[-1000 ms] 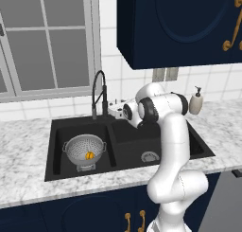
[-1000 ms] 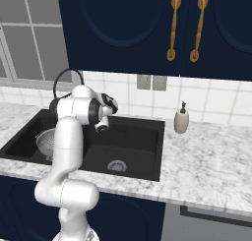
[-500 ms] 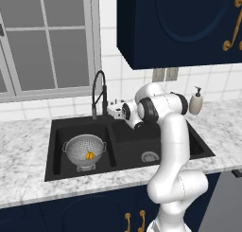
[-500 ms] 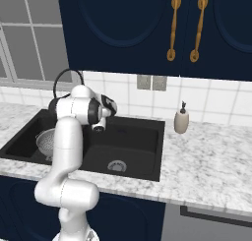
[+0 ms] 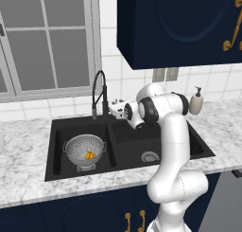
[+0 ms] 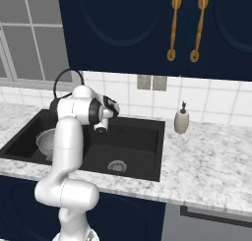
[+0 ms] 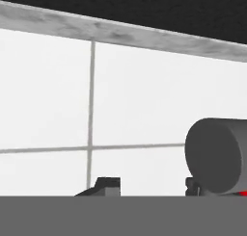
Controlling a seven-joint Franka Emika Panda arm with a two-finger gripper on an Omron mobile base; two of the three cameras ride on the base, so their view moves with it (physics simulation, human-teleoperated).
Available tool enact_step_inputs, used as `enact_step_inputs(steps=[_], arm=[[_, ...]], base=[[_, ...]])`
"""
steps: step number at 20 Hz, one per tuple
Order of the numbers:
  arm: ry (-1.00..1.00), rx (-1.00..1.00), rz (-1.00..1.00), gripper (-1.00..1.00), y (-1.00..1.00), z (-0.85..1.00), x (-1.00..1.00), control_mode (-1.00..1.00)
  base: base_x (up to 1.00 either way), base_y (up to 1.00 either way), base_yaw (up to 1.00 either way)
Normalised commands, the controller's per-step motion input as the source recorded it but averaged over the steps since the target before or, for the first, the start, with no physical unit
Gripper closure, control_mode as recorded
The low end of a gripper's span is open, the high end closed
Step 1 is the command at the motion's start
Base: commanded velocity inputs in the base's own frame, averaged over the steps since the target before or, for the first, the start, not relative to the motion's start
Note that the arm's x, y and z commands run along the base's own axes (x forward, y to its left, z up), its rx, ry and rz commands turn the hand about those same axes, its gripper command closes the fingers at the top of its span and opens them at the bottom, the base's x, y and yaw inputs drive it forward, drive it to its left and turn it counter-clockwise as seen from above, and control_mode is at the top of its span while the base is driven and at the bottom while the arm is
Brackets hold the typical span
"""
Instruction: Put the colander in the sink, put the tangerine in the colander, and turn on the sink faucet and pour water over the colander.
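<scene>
**Pincer at the faucet base, lever not yet clearly caught**

Left base view shows the pincer (image 5: 119, 109) stretched out sideways beside the foot of the sink faucet (image 5: 99, 93), close to its small side lever. Its fingers look neither spread wide nor pressed together, but at this size I cannot tell how far apart they stand, nor whether they touch the lever. In the hand view one finger tip (image 7: 107, 184) stands clear against white wall tile, and a dark grey cylinder (image 7: 215, 156), probably part of the faucet fitting, sits just over the other tip; nothing plainly lies between them.

Below and to the far side of the faucet from the pincer, the colander (image 5: 84, 149) rests in one basin of the sink (image 5: 53, 150), with the tangerine (image 5: 89, 155) inside it. The basin directly beneath the pincer holds only its drain. A beige soap bottle (image 5: 195, 102) stands to the right of the arm, on the counter.

What remains, as I judge it, is turning the water on. The risks:

- the fingers could slip off so small a lever, or miss it, leaving the tap off;
- the spout may not hang over the colander, so water would fall wide of it;
- pushing the neck instead of the lever could swing the spout away.
</scene>
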Motion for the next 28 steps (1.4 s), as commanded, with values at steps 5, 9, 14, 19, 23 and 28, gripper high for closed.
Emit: enact_step_inputs(steps=[5, 9, 14, 19, 23, 28], arm=[[-0.04, 0.0, -0.24, 1.0, -0.65, 0.0, 0.0, -1.0], [0.01, 0.05, -0.35, 1.0, -1.0, 0.0, 0.0, -1.0], [0.08, 0.13, -0.36, 1.0, -1.0, 0.01, 0.0, -1.0], [0.09, 0.17, -0.35, 1.0, -1.0, 0.0, -0.03, -1.0], [0.08, 0.18, -0.34, 1.0, -1.0, 0.0, -0.02, -1.0], [0.0, 0.22, -0.25, 1.0, -0.99, 0.28, -0.17, -1.0]], base=[[0.0, 0.0, 0.0], [0.0, 0.0, 0.0], [0.0, 0.0, 0.0], [0.0, 0.0, 0.0], [0.0, 0.0, 0.0], [0.0, 0.0, 0.0]])
